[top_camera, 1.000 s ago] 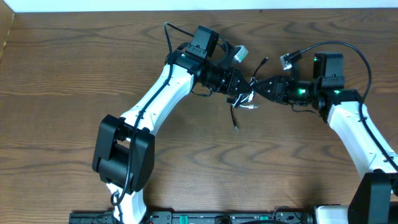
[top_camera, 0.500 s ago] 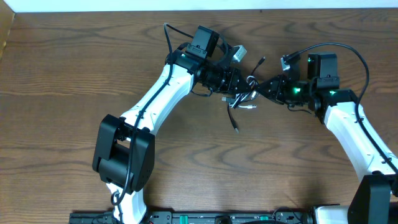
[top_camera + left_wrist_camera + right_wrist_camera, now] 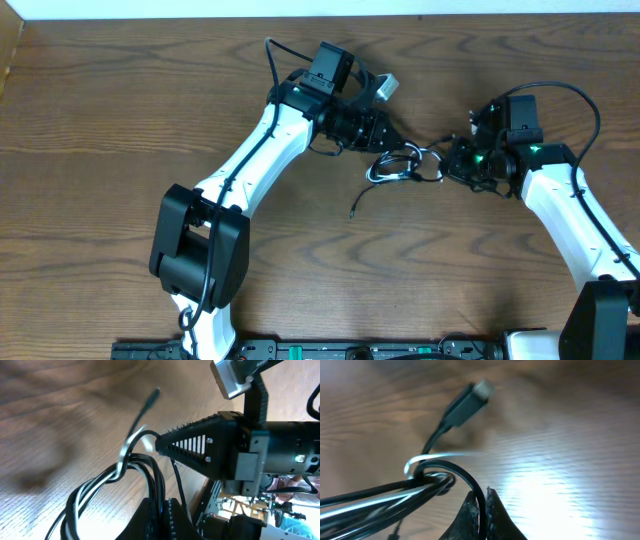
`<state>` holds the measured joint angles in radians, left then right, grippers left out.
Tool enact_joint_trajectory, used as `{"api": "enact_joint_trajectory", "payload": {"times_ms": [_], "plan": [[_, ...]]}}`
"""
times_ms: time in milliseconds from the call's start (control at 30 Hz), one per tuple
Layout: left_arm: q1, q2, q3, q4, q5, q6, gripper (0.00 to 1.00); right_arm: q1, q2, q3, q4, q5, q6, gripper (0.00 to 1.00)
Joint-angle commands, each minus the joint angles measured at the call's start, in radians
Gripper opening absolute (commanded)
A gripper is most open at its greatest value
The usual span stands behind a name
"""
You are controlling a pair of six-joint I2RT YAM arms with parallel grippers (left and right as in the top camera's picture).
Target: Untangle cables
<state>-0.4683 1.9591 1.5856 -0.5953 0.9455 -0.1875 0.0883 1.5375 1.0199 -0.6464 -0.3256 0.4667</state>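
Spanning every view, brown wood-grain table (image 3: 110, 120), pale strip along far edge, blurred room clutter beyond it in left wrist view. Counted: two arms, two cords. Bunched together in loops between both grippers, black cord (image 3: 460, 407) and white cord (image 3: 121, 456). Clenched on black strands, left gripper (image 3: 161, 506); likewise pinched on black cord, right gripper (image 3: 481, 498)

Brown wood-grain table (image 3: 100, 150); black cable (image 3: 368, 197) tail trailing onto it (contact unclear).
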Motion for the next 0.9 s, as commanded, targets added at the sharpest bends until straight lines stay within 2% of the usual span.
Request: {"api": "enact_joint_trajectory", "payload": {"times_ms": [0,267,567,700,867], "plan": [[0.007,0.001,0.001,-0.001,0.029,-0.008,0.07,-0.008,-0.012,0.011,-0.034,0.180,-0.054,0.01],[0.007,0.001,0.001,-0.042,0.029,0.004,0.08,-0.016,-0.012,0.011,-0.156,0.372,-0.062,0.02],[0.006,0.001,0.000,-0.064,0.029,0.030,0.09,-0.015,-0.012,0.011,-0.116,0.097,-0.192,0.02],[0.005,0.001,-0.004,-0.063,0.027,0.038,0.32,-0.014,-0.012,0.011,-0.082,-0.010,-0.192,0.02],[-0.009,0.001,-0.018,-0.082,-0.122,0.037,0.48,-0.005,-0.012,0.011,-0.080,-0.048,-0.191,0.02]]}}
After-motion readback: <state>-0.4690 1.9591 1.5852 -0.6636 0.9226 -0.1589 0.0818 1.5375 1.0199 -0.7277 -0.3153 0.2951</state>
